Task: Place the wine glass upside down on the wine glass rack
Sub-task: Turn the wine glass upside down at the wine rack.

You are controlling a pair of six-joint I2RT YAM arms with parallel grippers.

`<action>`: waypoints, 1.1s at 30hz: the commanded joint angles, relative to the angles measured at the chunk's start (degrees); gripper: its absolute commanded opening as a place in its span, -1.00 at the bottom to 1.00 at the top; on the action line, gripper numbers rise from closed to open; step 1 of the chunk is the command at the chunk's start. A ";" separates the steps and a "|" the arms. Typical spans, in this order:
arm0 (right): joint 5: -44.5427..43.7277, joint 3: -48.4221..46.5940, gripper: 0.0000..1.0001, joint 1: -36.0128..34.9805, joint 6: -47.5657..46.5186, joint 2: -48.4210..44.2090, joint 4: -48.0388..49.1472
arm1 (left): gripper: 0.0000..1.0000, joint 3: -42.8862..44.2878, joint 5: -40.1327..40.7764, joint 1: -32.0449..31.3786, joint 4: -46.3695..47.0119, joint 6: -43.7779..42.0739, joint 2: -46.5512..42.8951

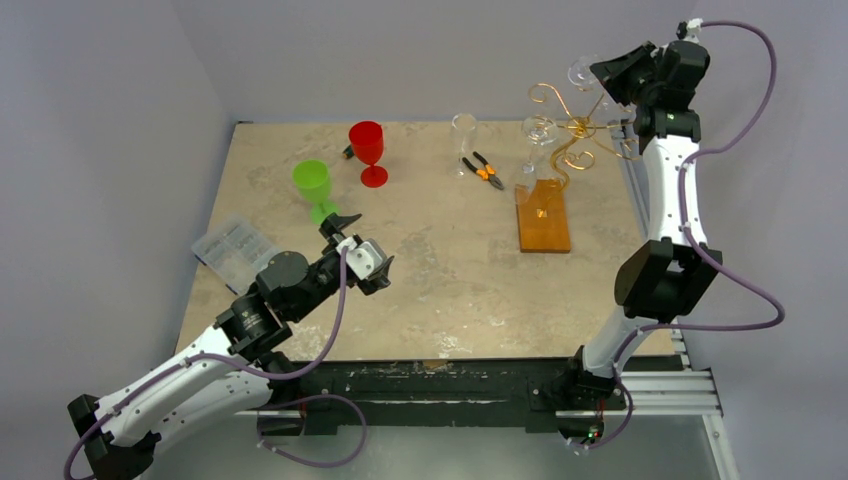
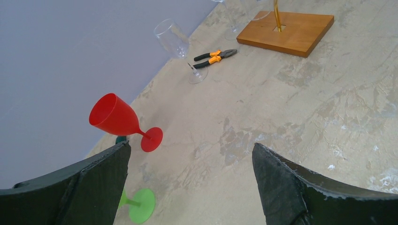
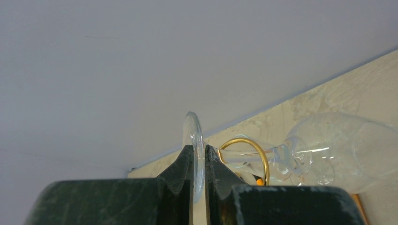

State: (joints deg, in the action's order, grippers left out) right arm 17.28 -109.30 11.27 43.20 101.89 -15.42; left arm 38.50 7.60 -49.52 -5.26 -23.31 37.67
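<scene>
- One clear wine glass (image 3: 338,145) in play, up in the air at the far right corner, beside the top of the wine glass rack (image 1: 543,220); not yet hung.
- Pinched by the foot: right gripper (image 3: 198,161) shut tight on the foot disc, with the disc edge-on between the two pads.
- Long axis roughly upright, running down from the fingers along their closing line: foot at the pads, stem next, bowl farthest out.
- Stem meeting a gold loop (image 3: 244,138) of the rack just beside the fingertips; through it or merely behind it, cannot tell from the wrist view.
- Judged next: seat the stem in a curled arm and keep the axis vertical, bowl mouth down and foot resting on top of the wire, before loosening the pads at all.
- Risk, as a guess: thin grip on a slippery disc, so possible twisting or slipping once pressed against the wire.
- Left gripper (image 2: 191,147) spread wide, holding nothing, high over the left-centre of the table (image 1: 440,270), well apart from the rack; right arm plainly the nearer one.
</scene>
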 commanded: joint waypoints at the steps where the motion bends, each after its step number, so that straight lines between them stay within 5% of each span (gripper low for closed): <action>1: 0.86 -2.48 -1.00 -0.24 1.50 -1.77 6.29 | 0.95 -0.44 -1.07 0.30 2.62 -0.26 0.10; 33: 4.58 5.26 -0.98 -0.17 5.08 -5.97 4.89 | 0.95 -0.43 -1.09 0.30 2.43 -0.40 -1.37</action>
State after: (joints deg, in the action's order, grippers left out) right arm 20.25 -104.42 11.35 47.48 99.66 -14.26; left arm 38.48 7.60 -49.52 -5.26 -23.35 37.01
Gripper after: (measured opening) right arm 0.045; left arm 0.974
